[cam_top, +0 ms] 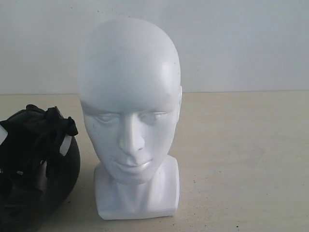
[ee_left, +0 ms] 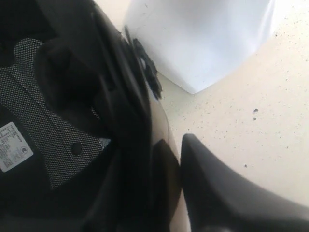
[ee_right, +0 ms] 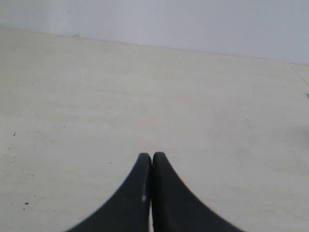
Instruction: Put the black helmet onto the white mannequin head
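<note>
Resting against the black helmet, the left pincer hides whether it grips; clamp the rim firmly before lifting onto the white mannequin head just beyond.

The helmet runs off the exterior view's left and bottom edges. Both fingers of the left end effector show. The left one shows only dimly against the helmet's dark inside, so I can't tell if it grips. The lining's label is unreadable.
</note>
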Robot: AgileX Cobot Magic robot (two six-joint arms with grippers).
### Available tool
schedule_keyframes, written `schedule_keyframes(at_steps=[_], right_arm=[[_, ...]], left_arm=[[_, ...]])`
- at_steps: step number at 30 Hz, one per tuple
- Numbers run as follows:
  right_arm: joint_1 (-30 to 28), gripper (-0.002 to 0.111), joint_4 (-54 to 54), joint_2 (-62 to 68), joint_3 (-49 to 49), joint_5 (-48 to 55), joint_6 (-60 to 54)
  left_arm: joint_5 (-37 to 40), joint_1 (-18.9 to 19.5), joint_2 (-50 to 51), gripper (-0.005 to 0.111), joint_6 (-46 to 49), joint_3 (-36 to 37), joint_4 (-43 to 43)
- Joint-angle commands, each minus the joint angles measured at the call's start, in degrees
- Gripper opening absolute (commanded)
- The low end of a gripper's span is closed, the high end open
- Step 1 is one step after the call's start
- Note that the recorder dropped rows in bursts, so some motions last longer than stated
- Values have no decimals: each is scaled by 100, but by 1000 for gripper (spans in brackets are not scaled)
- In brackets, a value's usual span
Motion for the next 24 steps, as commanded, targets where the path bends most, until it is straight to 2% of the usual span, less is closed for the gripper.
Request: schedule_keyframes(at_steps=[1,17,18,21,24], right_arm=[[-21,0,-26,-28,-2,-65,0],[-21,0,-26,-28,-2,-42,0],[-21,0,-26,-28,-2,-42,0],[-21,0,-26,-28,-2,-42,0],[-21,0,-26,-28,-2,-42,0]], left_arm=[[-214,-24,-67,5,15,-18,4],[53,-24,-67,5,15,-18,-79],[53,-24,-67,7,15,-18,-79],[22,-24,-67,30,15,-18,-144],[22,-24,-67,38,15,-18,-238]])
